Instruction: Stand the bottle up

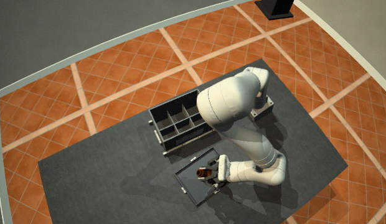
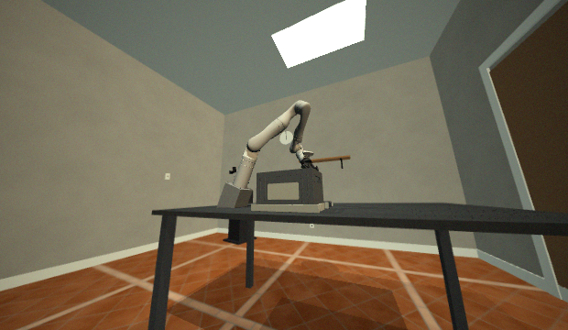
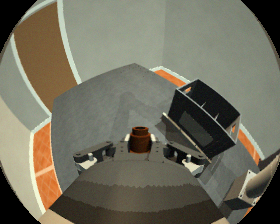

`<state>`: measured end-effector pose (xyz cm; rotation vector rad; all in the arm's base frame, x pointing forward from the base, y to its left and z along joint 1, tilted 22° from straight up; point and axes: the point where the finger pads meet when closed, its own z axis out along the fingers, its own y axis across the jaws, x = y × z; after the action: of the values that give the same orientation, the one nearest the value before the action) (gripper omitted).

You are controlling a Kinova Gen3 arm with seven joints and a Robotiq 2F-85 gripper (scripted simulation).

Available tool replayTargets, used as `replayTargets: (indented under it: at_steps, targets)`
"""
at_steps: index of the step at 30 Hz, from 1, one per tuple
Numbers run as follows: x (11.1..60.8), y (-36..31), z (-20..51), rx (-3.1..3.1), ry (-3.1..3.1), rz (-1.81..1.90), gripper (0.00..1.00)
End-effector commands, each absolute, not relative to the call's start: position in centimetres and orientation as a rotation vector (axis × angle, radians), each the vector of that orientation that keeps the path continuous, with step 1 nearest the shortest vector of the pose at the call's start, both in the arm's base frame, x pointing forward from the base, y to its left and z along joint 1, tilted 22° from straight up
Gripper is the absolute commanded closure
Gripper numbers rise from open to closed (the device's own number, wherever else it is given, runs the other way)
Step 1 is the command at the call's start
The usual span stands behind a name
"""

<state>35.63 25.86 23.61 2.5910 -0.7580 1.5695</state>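
End effector (image 1: 208, 173) pinches the brown bottle (image 1: 202, 173) above the tray (image 1: 193, 186); its mouth faces sideways, long axis near horizontal.

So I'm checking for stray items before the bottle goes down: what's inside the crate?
The crate is split by dividers into compartments; the ones visible in the top view hold nothing. The arm covers its right end, so anything there is hidden.

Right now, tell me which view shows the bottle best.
The top view: the brown bottle sits between the fingers above the tray. The wrist view shows only its end; in the exterior view, I cannot make it out.
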Motion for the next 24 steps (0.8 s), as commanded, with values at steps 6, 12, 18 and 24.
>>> replayTargets:
  at_steps: [6, 12, 18, 24]
  targets:
    - [35.49, 25.99, 23.34, 2.548, -0.745, 1.616, 1.0]
    - [35.48, 26.0, 23.34, 2.519, -0.743, 1.65, 1.0]
    - [35.45, 26.05, 23.38, 2.48, -0.738, 1.696, 1.0]
    - [35.42, 26.11, 23.43, 2.457, -0.734, 1.726, 1.0]
